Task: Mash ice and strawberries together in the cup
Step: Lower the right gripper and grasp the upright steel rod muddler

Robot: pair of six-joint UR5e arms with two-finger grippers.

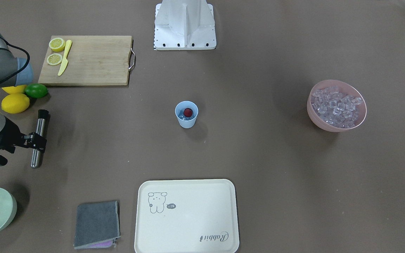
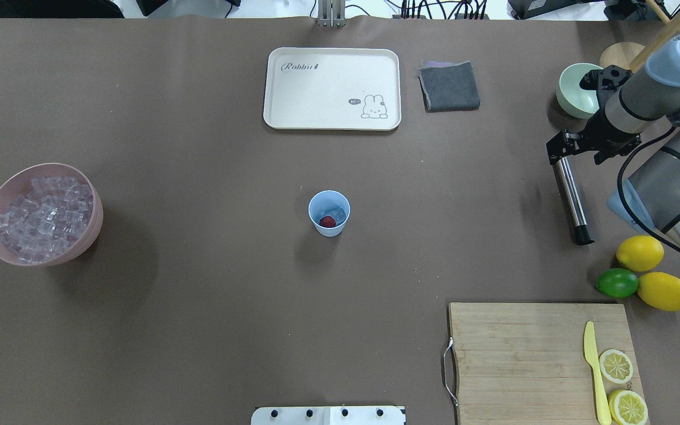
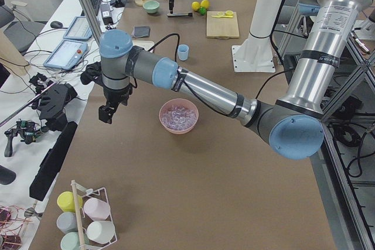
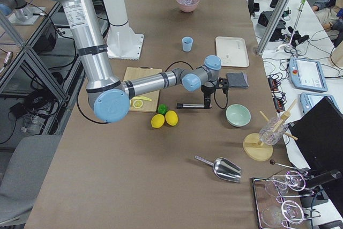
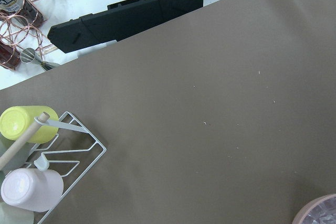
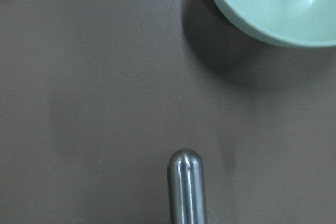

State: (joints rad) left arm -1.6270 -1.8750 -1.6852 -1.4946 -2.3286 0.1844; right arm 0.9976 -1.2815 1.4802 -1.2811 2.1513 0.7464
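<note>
The light-blue cup (image 2: pixel 329 213) stands at the table's middle, also seen from the front (image 1: pixel 186 114). Inside it lie the red strawberry (image 2: pixel 327 222) and some ice (image 2: pixel 335 211). More ice cubes (image 2: pixel 39 215) fill a pink bowl (image 2: pixel 93 227) at the left. My right gripper (image 2: pixel 563 152) is open over the far end of a steel muddler (image 2: pixel 573 200) that lies level on the table, far right of the cup. My left gripper (image 3: pixel 107 113) hangs over the table's left end beyond the pink bowl. I cannot tell whether it is open or shut.
A pale green bowl (image 2: pixel 573 91) sits just beyond the right gripper. Two lemons (image 2: pixel 640 252) and a lime (image 2: pixel 616 283) lie near the right arm. A cutting board (image 2: pixel 523 354) holds lemon halves and a yellow knife. A cream tray (image 2: pixel 332 88) and a grey cloth (image 2: pixel 448 86) lie at the far edge.
</note>
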